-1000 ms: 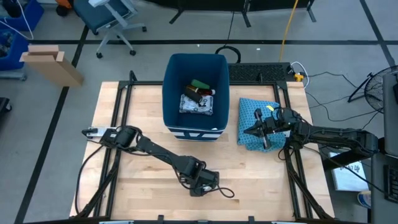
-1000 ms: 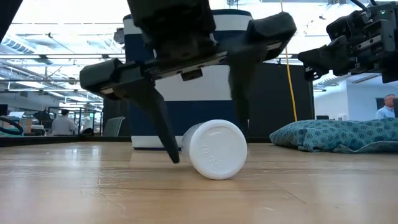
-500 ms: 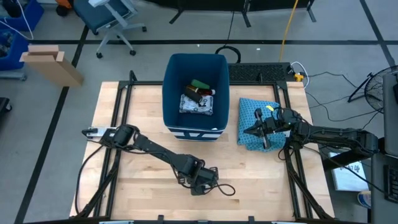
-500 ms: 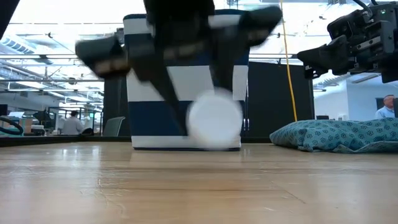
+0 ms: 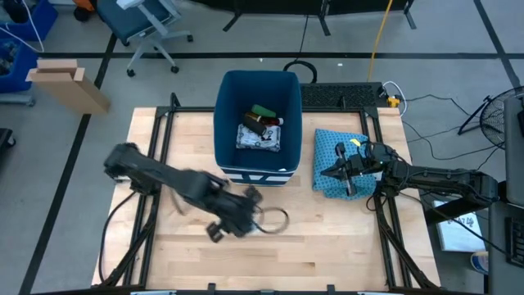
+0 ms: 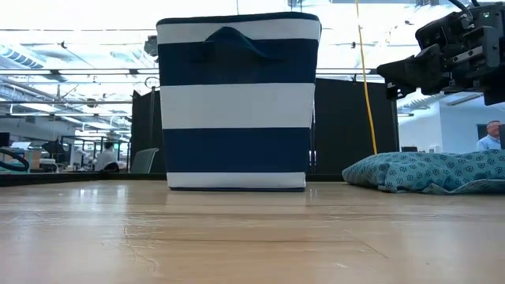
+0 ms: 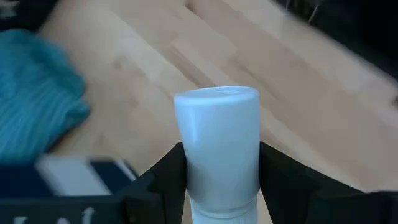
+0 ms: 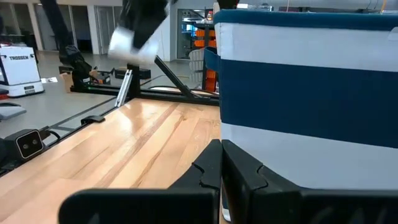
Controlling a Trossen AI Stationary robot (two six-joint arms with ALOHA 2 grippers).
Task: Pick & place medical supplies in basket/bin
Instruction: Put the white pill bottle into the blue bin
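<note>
My left gripper (image 7: 219, 158) is shut on a white cylindrical bottle (image 7: 217, 134) and hangs in the air over the table's near middle (image 5: 237, 215), in front of the bin. The right wrist view shows that white bottle (image 8: 126, 42) high above the wood. The deep bin (image 5: 258, 123) with dark-blue and white stripes stands on the table's far middle; a white printed packet (image 5: 258, 138) and black and green oblongs (image 5: 264, 115) lie in it. My right gripper (image 8: 221, 168) is shut and empty, hovering over the blue patterned cloth (image 5: 340, 164). My left gripper pinches the white bottle between its two fingers (image 7: 168, 171), one on each side of the round body (image 7: 217, 180). One flat end (image 7: 216, 94) sticks out past the fingertips. The bottle is lifted clear of the table.
The blue patterned cloth (image 6: 426, 170) lies folded right of the bin (image 6: 237, 102). A black cable loop (image 5: 274, 220) hangs above the wood from the left arm. Bare table lies near and left of the bin. Black frame rails run along both table sides.
My left gripper has closed around the white bottle that lay on its side on the table and raised it clear, out of the low view. It has swung fast up, toward the table's left and toward the bin. The right arm has kept still.
</note>
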